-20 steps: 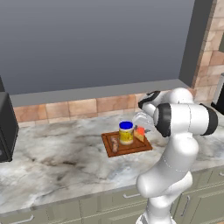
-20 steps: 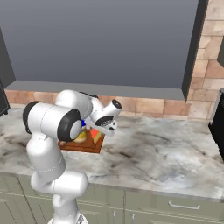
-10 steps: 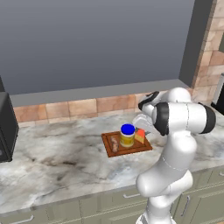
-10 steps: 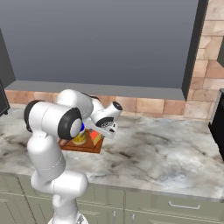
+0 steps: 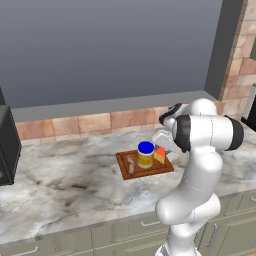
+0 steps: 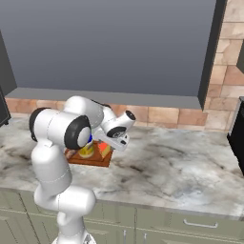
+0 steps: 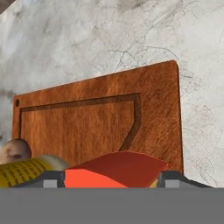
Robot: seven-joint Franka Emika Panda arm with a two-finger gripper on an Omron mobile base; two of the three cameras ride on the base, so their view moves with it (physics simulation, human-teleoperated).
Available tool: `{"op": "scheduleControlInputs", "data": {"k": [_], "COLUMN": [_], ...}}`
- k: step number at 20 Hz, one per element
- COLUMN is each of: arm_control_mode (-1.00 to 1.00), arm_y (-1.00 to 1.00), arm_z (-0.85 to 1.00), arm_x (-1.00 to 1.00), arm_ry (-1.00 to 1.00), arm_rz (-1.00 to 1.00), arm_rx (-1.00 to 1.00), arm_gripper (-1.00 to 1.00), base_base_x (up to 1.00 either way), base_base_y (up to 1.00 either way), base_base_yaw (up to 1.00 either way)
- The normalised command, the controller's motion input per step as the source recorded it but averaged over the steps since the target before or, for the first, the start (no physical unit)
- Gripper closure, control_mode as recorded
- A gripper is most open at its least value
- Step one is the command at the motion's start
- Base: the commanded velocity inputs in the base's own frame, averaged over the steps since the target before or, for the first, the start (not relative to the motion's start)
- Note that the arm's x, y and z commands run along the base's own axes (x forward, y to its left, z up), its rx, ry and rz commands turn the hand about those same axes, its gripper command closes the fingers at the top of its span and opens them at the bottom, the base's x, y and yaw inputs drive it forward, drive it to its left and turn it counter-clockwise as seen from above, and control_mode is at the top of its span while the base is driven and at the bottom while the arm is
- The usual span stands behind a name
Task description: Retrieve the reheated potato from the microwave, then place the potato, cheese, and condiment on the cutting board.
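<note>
- Cutting board point(image 5: 145, 167) lies flat on marble counter point(image 5: 65, 180), near the brick backsplash point(image 5: 90, 124).
- On board: potato point(image 5: 131, 163) at its left end, condiment point(image 5: 145, 154) jar w/ blue lid in the middle, cheese point(image 5: 159, 154) wedge at the right end, just beside the jar.
- Gripper point(image 7: 112, 178) sits low over the cheese end of the board; in hand view the two fingertips point(image 7: 51, 179) stand one on each side of the wedge's red top.
- Jaws stand apart, roughly as wide as the wedge. Contact w/ cheese: cannot tell, so grip not confirmed.
- Hand view: yellow jar side & potato at lower left; bare board beyond the cheese.
- Microwave point(image 5: 6, 145) at far left counter edge, well apart from board & hand.
</note>
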Motion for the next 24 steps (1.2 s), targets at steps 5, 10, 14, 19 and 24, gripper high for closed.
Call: {"op": "scheduleControlInputs", "data": {"k": [5,10,14,19,24], "arm_control_mode": [-1.0,-1.0,-1.0,-1.0,-1.0], "arm_y": [0.02,0.01,-0.01,-0.14,-0.03], "arm_z": [0.12,0.3,0.53,0.33,0.31], "arm_x": [-0.05,-0.05,-0.09,-0.55,-0.61], "arm_ry": [0.0,0.0,0.0,0.0,-0.02], "arm_rz": [0.0,-0.02,-0.07,-0.05,-0.07], "arm_rx": [0.0,0.0,-0.03,-0.11,-0.15], "arm_gripper": [-1.0,-1.0,-1.0,-1.0,-1.0], "base_base_x": [0.0,0.0,0.0,0.0,0.0], "base_base_y": [0.0,0.0,0.0,0.0,0.0], "base_base_yaw": [0.0,0.0,0.0,0.0,0.0]}}
